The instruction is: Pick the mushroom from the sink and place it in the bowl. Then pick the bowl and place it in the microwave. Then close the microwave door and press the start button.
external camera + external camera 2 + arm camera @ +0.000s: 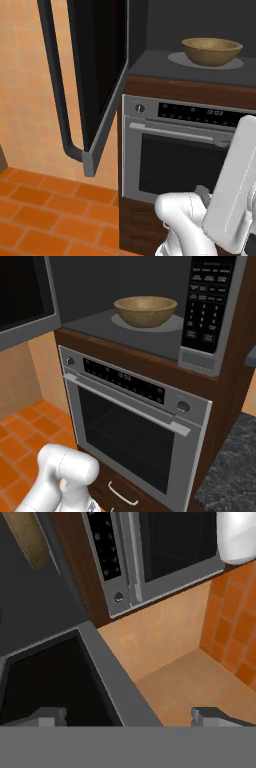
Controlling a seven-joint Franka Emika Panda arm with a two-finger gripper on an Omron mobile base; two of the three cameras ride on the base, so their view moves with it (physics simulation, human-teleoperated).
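Brown wood marks the one bowl (145,310), which sits upright on the grey turntable disc (172,323) inside the open microwave (125,286); whether the mushroom lies in it cannot be told. In the hand view the gripper (130,717) shows two grey fingertips (48,717) set wide apart with nothing between them, so it is open. Just ahead of the tips lies the lower corner of the single microwave door (55,677), its black glass nearest one tip and its grey frame running between them. Beyond the gripper stands one steel oven (150,552) with a dark display strip and one round knob at the near end. From the left base view the door (97,75) hangs swung wide open, its one long dark bar handle (57,90) on the outer face. One keypad panel (207,301) sits beside the cavity. Orange floor tiles (35,210) lie below.
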